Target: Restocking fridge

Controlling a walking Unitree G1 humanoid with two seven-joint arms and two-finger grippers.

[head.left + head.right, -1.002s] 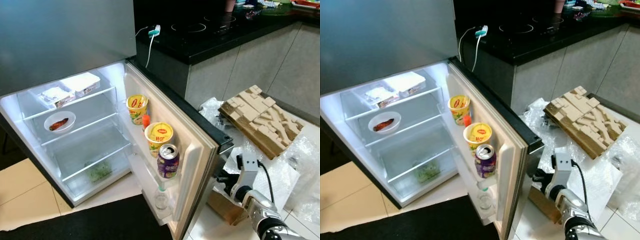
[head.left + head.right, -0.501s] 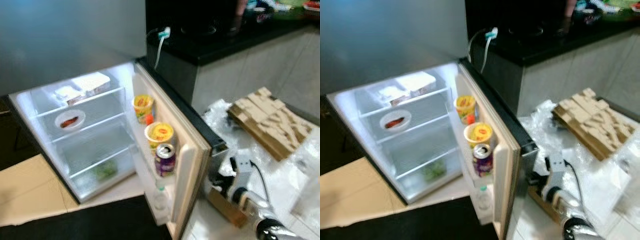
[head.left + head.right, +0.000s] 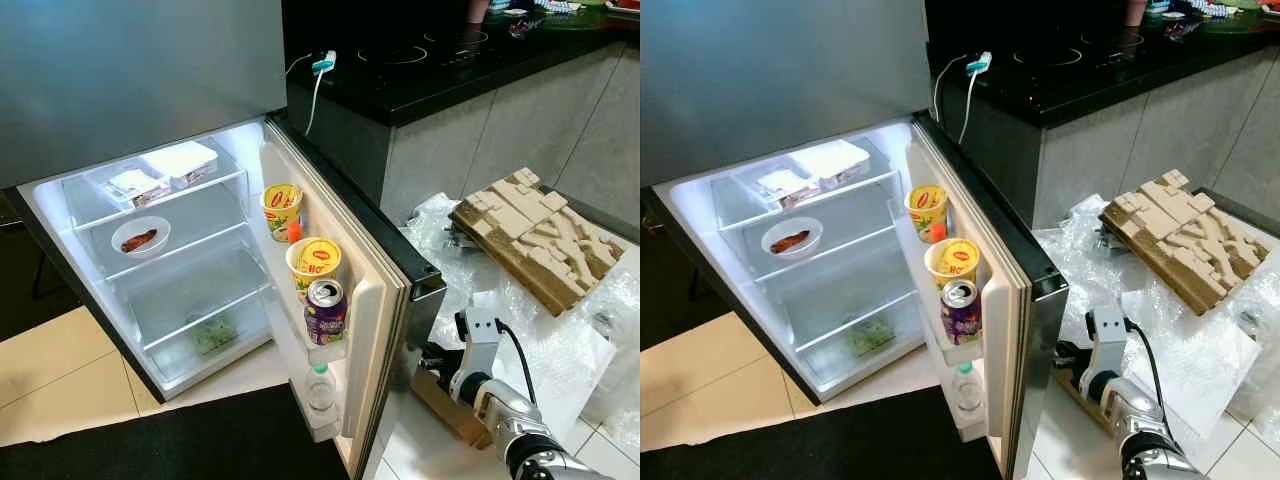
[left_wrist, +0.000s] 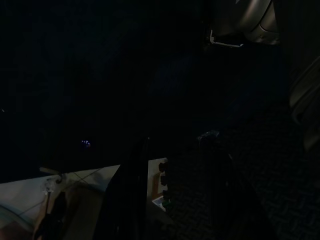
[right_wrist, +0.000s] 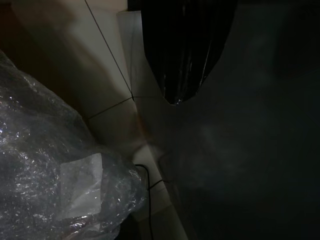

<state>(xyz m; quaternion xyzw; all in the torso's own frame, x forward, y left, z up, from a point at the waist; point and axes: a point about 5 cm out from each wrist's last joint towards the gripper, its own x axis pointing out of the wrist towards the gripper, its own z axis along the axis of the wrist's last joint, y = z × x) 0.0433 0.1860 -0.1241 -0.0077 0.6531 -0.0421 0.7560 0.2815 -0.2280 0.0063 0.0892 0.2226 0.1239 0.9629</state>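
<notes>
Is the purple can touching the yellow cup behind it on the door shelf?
Cannot tell. In the left eye view the can overlaps the cup with no visible gap, but one may simply stand in front.

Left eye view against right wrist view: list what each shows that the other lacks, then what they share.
Left eye view adds: the open fridge, a bowl on its shelf, two noodle cups, a can and a bottle in the door racks, the black counter, and the cardboard packing.
Right wrist view adds: a close look at a tile seam and a thin black cable at the wrap's edge.
Shared: the right gripper, low beside the fridge door, the bubble wrap and the pale floor tiles.
</notes>
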